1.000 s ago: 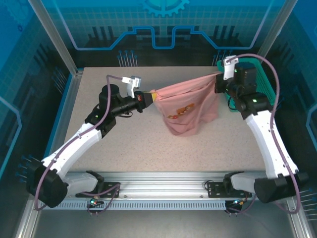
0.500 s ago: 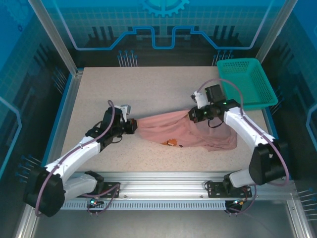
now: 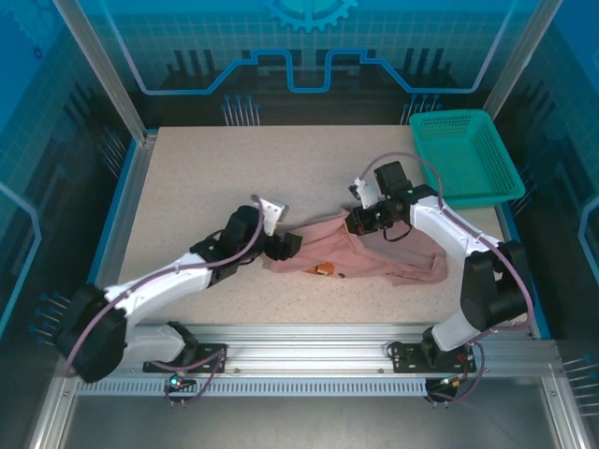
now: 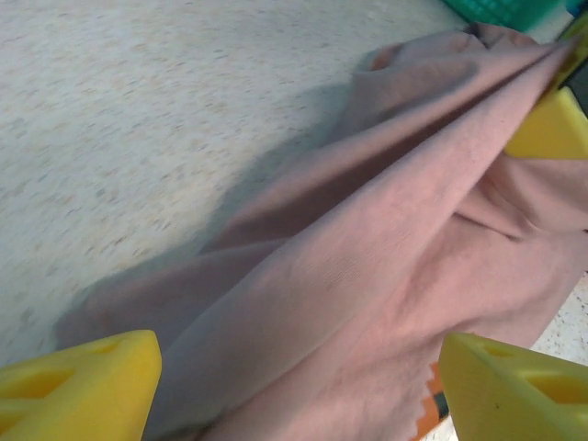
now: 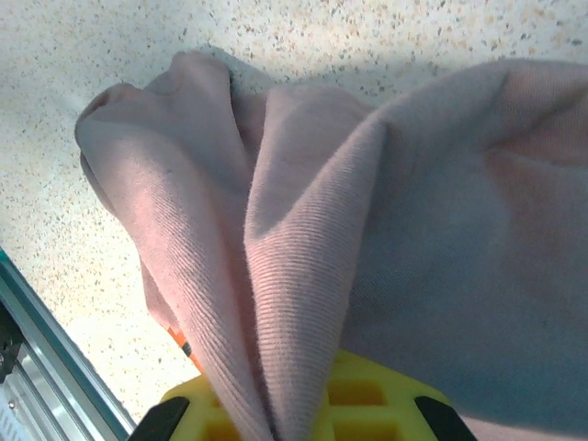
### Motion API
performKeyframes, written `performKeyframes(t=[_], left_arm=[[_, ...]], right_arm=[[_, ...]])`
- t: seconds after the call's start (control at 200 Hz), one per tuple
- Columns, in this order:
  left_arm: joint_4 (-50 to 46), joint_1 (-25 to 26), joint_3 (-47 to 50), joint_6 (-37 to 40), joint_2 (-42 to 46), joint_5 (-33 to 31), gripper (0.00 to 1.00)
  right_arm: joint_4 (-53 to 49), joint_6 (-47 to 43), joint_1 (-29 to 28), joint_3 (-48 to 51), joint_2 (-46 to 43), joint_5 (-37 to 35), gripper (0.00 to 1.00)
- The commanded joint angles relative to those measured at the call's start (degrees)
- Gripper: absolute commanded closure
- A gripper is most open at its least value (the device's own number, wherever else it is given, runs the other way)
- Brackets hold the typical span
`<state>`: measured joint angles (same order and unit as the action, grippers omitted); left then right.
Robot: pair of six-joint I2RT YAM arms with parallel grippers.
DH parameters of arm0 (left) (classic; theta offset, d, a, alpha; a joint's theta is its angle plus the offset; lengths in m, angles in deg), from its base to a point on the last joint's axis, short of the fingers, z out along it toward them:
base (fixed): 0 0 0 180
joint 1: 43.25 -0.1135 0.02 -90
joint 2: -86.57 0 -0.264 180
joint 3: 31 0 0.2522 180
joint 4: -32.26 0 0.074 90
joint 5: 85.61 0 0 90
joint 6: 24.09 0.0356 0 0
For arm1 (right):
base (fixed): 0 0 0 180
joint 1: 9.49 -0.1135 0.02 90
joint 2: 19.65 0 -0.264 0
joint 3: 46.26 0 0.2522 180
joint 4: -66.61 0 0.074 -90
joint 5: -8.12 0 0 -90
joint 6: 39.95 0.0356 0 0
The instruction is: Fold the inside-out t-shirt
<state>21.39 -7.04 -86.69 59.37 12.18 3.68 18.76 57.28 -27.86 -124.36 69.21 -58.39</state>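
Found the inside-out t-shirt (image 3: pixel 374 260) lying bunched in a long strip on the table (image 3: pixel 215 178), nearer the arm bases than the teal basket (image 3: pixel 449 115) and to its left. Noted the orange printed mark (image 3: pixel 323 270) on the edge turned away from the basket.

Found the left arm stretched low and nearly flat, ending with the left gripper (image 3: pixel 286 245) at the cloth end farthest from the basket. Confirmed in the left wrist view: yellow fingers (image 4: pixel 83 377) spread wide, cloth lying loose between them, nothing pinched.

Found the right arm bent sharply at the elbow, forearm reaching back leftward away from the basket. Confirmed the right gripper (image 3: pixel 354 223) clamped on a gathered fold at the shirt's basket-side edge; saw folds rising from the closed fingers (image 5: pixel 358 397) in the right wrist view.
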Motion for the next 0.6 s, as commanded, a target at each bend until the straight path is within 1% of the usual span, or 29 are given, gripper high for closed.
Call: performKeyframes(t=[0.0,0.1,0.16,0.19,0.24,0.275,0.395,0.48,0.52,0.555,0.595], left_arm=[[2.0,0.7,-6.5,8.7,-7.8,7.8,0.19],[-0.7,0.7,-12.3,10.8,-14.6,12.7,0.19],[-1.7,0.7,-15.1,10.9,-17.8,13.6,0.19],[-2.3,0.6,-16.5,10.9,-19.3,14.1,0.21],[-3.3,0.6,-18.6,10.9,-21.5,14.1,0.26],[-4.4,0.5,-20.2,11.0,-23.0,14.7,0.32],[-7.5,0.2,-24.3,10.3,-25.7,16.9,0.6],[-8.2,-1.0,-24.9,8.6,-25.6,20.5,0.89],[-8.0,-1.8,-24.7,6.8,-25.1,21.9,1.0],[-7.7,-2.5,-24.4,4.7,-24.5,23.2,1.0],[-7.3,-3.3,-24.0,1.9,-23.6,24.5,1.0]], right_arm=[[-1.6,-1.0,-0.3,-2.2,0.3,1.7,1.0],[-1.9,-1.1,-0.2,-2.6,-0.1,1.1,1.0],[-2.3,-1.2,-0.2,-2.8,-0.5,0.6,1.0],[-2.3,-1.2,-0.1,-2.8,-0.7,0.4,1.0],[-2.3,-1.1,0.1,-2.7,-1.1,0.2,1.0],[-2.1,-1.1,0.1,-2.7,-1.5,0.0,1.0],[-1.3,-0.2,0.7,-2.5,-3.1,-0.9,1.0],[0.6,1.7,1.3,-2.0,-4.4,-1.2,1.0],[2.3,3.1,1.4,-1.5,-5.2,-1.5,1.0],[3.4,4.0,1.4,-1.1,-5.6,-2.0,0.99],[4.8,5.4,1.1,-0.8,-6.2,-4.0,0.94]])
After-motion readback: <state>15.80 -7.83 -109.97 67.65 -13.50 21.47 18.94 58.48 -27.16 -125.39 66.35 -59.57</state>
